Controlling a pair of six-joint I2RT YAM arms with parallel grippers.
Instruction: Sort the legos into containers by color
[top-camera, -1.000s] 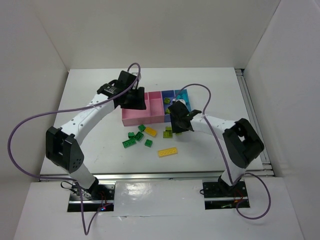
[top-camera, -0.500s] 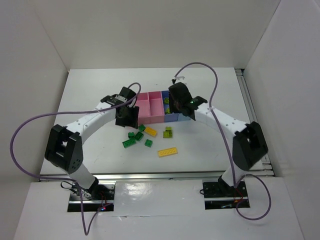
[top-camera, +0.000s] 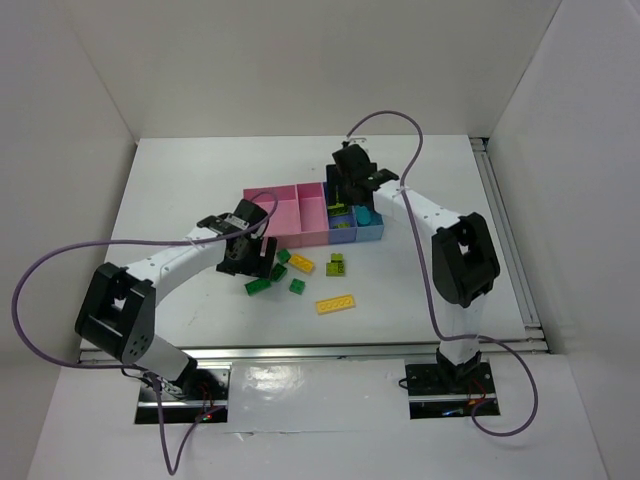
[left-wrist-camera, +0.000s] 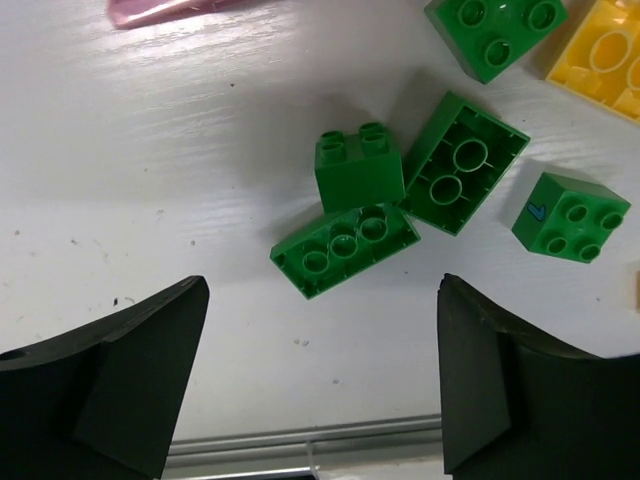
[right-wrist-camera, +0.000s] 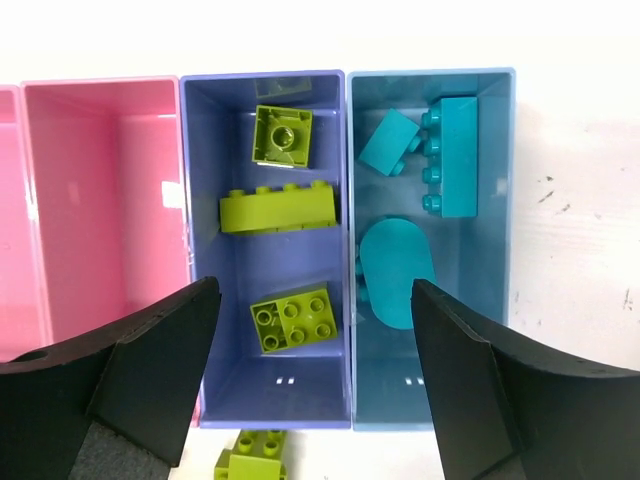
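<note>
Nearest, the left gripper (left-wrist-camera: 322, 320) has swung down from the tray and hangs wide open over loose dark green legos (left-wrist-camera: 345, 250) on the table (left-wrist-camera: 150, 150). Beyond, the right gripper (right-wrist-camera: 315, 300) has just opened above the purple-blue compartment (right-wrist-camera: 290, 375), where 3 lime legos (right-wrist-camera: 293, 320) now lie; greens likely follow.

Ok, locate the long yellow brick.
In the top view, the long yellow plastic brick lies on the white table, just right of a small dark green brick.

Left arm (top-camera: 165, 262), right arm (top-camera: 425, 208): white links, black joint housings, matte black wedge fingers (left-wrist-camera: 110, 390). Purple cable (top-camera: 385, 113) loops off each. Black base plates (top-camera: 215, 385).
</note>
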